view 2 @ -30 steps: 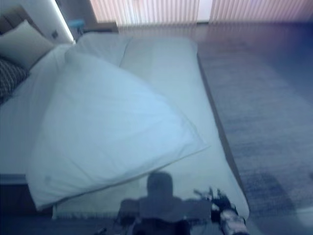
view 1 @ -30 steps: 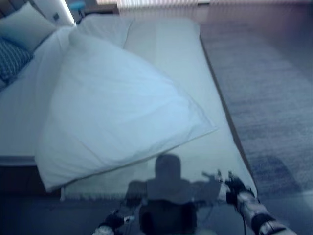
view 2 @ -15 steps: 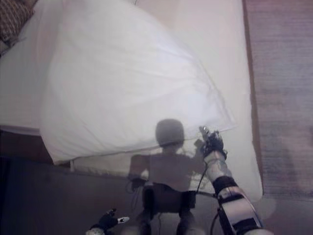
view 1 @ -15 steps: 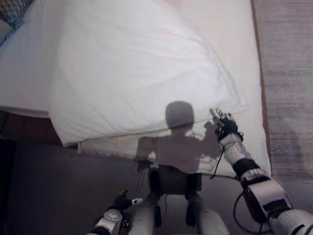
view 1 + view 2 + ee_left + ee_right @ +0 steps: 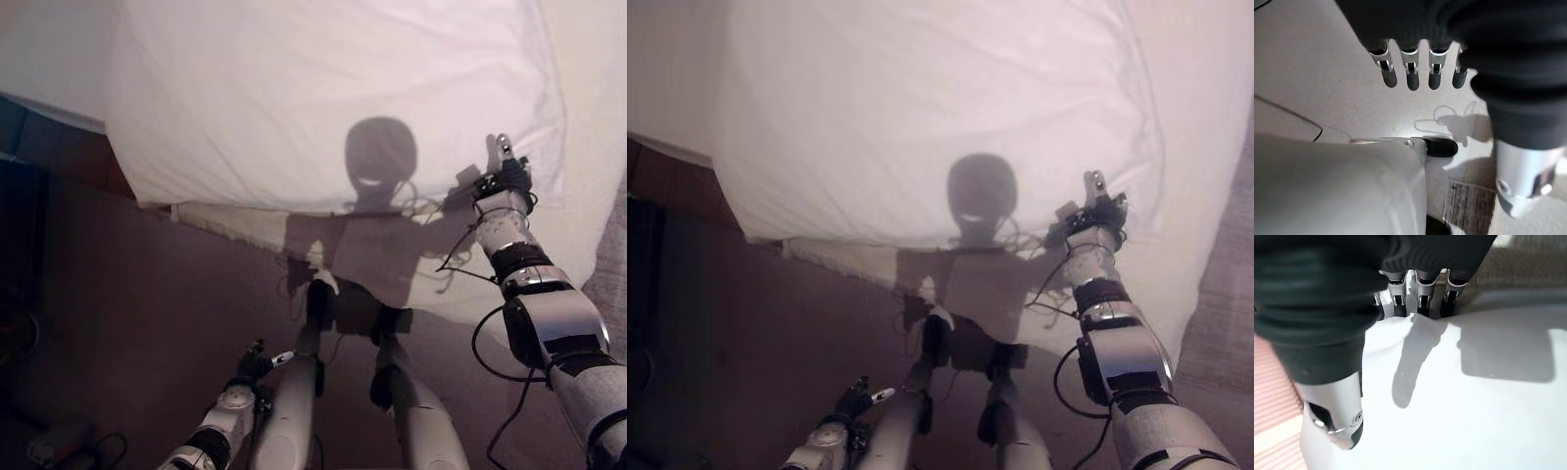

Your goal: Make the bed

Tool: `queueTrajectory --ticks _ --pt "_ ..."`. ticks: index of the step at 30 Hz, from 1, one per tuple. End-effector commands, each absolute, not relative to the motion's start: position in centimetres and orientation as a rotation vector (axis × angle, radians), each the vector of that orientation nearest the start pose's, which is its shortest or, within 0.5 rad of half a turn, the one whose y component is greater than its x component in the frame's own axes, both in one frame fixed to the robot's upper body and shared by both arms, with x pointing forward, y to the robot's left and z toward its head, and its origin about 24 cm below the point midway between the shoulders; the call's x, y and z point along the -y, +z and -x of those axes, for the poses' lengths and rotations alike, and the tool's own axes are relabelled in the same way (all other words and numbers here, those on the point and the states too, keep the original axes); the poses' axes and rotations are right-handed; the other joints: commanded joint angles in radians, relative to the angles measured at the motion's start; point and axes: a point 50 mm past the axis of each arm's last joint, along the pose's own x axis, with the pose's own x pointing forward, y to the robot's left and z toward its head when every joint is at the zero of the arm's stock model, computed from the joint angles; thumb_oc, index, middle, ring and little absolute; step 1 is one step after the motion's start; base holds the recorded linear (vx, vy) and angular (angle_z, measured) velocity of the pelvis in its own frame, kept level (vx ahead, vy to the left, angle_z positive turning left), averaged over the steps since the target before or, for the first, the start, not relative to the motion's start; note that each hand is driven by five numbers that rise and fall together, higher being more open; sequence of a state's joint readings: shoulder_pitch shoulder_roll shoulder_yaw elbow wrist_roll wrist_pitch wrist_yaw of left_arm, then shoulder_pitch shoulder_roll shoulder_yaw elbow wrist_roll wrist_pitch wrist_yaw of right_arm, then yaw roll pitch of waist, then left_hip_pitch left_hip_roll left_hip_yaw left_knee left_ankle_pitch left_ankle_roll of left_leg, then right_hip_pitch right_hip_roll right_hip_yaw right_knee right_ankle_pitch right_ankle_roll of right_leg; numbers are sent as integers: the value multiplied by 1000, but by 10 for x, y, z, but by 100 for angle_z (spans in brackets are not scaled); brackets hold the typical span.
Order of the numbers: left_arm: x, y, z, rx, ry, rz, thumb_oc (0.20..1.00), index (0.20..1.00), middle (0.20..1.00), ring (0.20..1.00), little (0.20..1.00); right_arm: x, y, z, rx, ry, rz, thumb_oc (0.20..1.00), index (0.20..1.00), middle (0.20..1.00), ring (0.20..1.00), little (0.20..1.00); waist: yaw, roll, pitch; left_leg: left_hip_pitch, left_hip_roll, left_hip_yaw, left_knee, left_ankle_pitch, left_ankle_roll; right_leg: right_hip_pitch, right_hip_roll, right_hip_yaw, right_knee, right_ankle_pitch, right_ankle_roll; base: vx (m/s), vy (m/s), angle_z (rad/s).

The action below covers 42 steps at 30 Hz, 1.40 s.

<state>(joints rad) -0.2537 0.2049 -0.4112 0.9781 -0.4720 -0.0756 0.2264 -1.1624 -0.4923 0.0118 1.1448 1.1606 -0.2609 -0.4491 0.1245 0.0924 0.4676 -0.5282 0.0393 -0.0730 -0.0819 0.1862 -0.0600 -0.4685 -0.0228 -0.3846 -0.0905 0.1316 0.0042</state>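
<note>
White duvet lies bunched across the bed, its near edge hanging over the bed's foot side, a thinner fringed layer showing just under that edge. Duvet's near right corner sits on the pale mattress surface, close to the bed's right edge.

Right hand is raised over the bed's foot, at the duvet's near edge just beside that right corner. In the head views one of its fingers points straight up over the white cloth, the others are lower and dark-tipped. In the right wrist view the fingers stand in a straight row, tips down at the white cloth, relaxed, not curled round any fold; thumb hangs apart from them. No cloth sits between thumb and fingers. Whether the tips actually touch the duvet cannot be told; they are at least very near it.

Left hand is low, down by the dark floor, well apart from the bed and duvet. In the left wrist view its fingers hang straight and loose in a row over the pale floor, holding nothing.

A strip of carpet shows at the bed's right side.
</note>
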Motion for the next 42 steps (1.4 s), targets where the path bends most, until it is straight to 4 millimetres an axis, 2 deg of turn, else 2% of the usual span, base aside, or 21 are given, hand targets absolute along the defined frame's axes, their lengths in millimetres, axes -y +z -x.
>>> queueTrajectory --ticks 1,4,6,7,10,12,13,14,17,24,30,31,33,34,35,37,38,39,40,41,42 --pt "-167 -106 -224 -734 108 -104 1000 1000 1000 1000 1000 289 266 -398 361 -657 -782 1000 1000 1000 1000 1000 12 -57 27 3 -66 17 -5 -24 -31 14 -41 75 51 -1 118 0 -23 11" --pt "-165 -101 -230 -702 111 -91 1000 1000 1000 1000 1000 291 280 -397 359 -659 -706 1000 1000 1000 1000 1000 19 -61 36 -21 -64 15 -5 -20 -29 -14 -38 76 58 1 118 -2 -2 8" --pt "-163 -93 -237 -650 109 -65 1000 1000 1000 1000 1000 296 294 -396 336 -667 -542 1000 1000 1000 1000 1000 30 -70 52 -51 -61 10 -5 -10 -26 -49 -36 78 67 6 116 0 0 0" --pt "-162 -92 -238 -648 109 -63 1000 1000 1000 1000 1000 296 296 -396 338 -666 -540 1000 1000 1000 1000 1000 29 -68 52 -53 -61 10 -4 -9 -26 -52 -36 78 69 6 116 0 0 0" --pt "-156 -82 -245 -586 89 -41 1000 1000 1000 1000 1000 300 311 -394 324 -668 -390 1000 1000 1000 1000 1000 36 -69 52 -94 -61 1 -3 -1 -23 -97 -38 72 83 6 115 -2 -10 -4" --pt "-149 -76 -248 -548 65 -20 1000 1000 1000 1000 1000 298 326 -392 335 -657 -298 849 849 849 849 849 44 -69 52 -125 -61 -3 -3 6 -23 -128 -39 68 84 9 115 0 0 0" --pt "-149 -75 -248 -547 65 -20 1000 1000 1000 1000 1000 298 326 -392 335 -657 -298 598 598 598 598 598 43 -69 52 -126 -61 -3 -3 6 -23 -130 -39 68 84 9 115 0 0 0" --pt "-146 -74 -248 -538 56 -15 1000 1000 1000 1000 1000 296 334 -392 350 -654 -260 200 200 200 200 200 46 -66 52 -143 -63 -6 -3 11 -24 -146 -39 65 83 10 115 0 0 0" --pt "-145 -74 -248 -538 54 -19 1000 1000 1000 1000 1000 292 340 -391 365 -649 -243 200 200 200 200 200 46 -67 52 -152 -62 -9 -4 14 -25 -157 -40 63 86 10 115 0 0 0" --pt "-144 -76 -250 -561 60 -21 1000 1000 1000 1000 1000 268 348 -397 427 -569 -306 200 200 200 200 200 29 -70 52 -128 -67 1 -3 13 -28 -138 -44 70 82 12 115 0 0 0" --pt "-147 -74 -252 -565 93 57 1000 1000 1000 1000 1000 238 360 -396 557 -416 -427 200 200 200 200 200 -14 -86 52 -70 -66 37 2 1 -34 -88 -49 100 66 29 118 -37 56 -2" --pt "-141 -67 -256 -533 54 84 1000 1000 1000 1000 1000 222 370 -390 648 -350 -485 200 200 200 200 200 -35 -90 52 -47 -67 55 21 -12 -31 -69 -52 124 64 38 119 -81 107 -11" --pt "-137 -63 -258 -517 28 108 1000 1000 1000 1000 1000 215 369 -389 672 -322 -512 200 200 200 200 200 -38 -94 52 -37 -67 68 34 -25 -28 -58 -52 138 61 42 120 -67 82 -20" --pt "-127 -51 -263 -473 -40 170 1000 1000 1000 1000 1000 198 371 -386 704 -253 -541 200 200 200 200 200 -54 -99 52 -27 -67 89 66 -43 -19 -48 -50 161 61 52 122 -52 52 -30" --pt "-127 -52 -262 -474 -39 170 1000 1000 1000 1000 1000 198 370 -386 703 -254 -541 200 200 200 200 200 -53 -101 52 -26 -67 92 67 -45 -19 -46 -50 163 61 52 122 -80 91 -31" --pt "-115 -35 -272 -426 -104 289 1000 1000 1000 1000 1000 176 364 -389 684 -174 -572 200 200 200 200 200 -73 -119 52 -1 -61 130 105 -69 -7 -26 -44 207 62 61 122 -89 64 -22" --pt "-116 -35 -271 -427 -103 289 1000 1000 1000 1000 1000 176 363 -389 683 -174 -573 200 200 200 200 200 -71 -120 52 0 -61 132 106 -70 -7 -26 -44 209 61 61 122 -129 42 -46" --pt "-97 -14 -281 -365 -178 375 1000 1000 1000 1000 1000 162 355 -389 666 -112 -570 200 200 200 200 200 -89 -129 52 27 -61 150 128 -86 -1 -5 -43 228 69 58 120 -66 17 -50" --pt "-97 -15 -280 -366 -178 376 1000 1000 1000 1000 1000 162 354 -390 665 -113 -569 200 200 200 200 200 -88 -130 52 30 -61 151 128 -88 -1 -3 -43 229 68 58 120 -123 32 -57" --pt "-83 4 -286 -315 -240 435 1000 1000 1000 1000 1000 152 349 -389 653 -74 -568 200 200 200 200 200 -107 -135 52 51 -63 162 152 -103 4 15 -46 243 79 56 119 -53 16 -35" --pt "-83 4 -286 -316 -240 435 1000 1000 1000 1000 1000 152 348 -389 652 -75 -568 200 200 200 200 200 -106 -135 52 52 -62 163 153 -104 4 16 -46 244 79 56 119 -111 54 -25"
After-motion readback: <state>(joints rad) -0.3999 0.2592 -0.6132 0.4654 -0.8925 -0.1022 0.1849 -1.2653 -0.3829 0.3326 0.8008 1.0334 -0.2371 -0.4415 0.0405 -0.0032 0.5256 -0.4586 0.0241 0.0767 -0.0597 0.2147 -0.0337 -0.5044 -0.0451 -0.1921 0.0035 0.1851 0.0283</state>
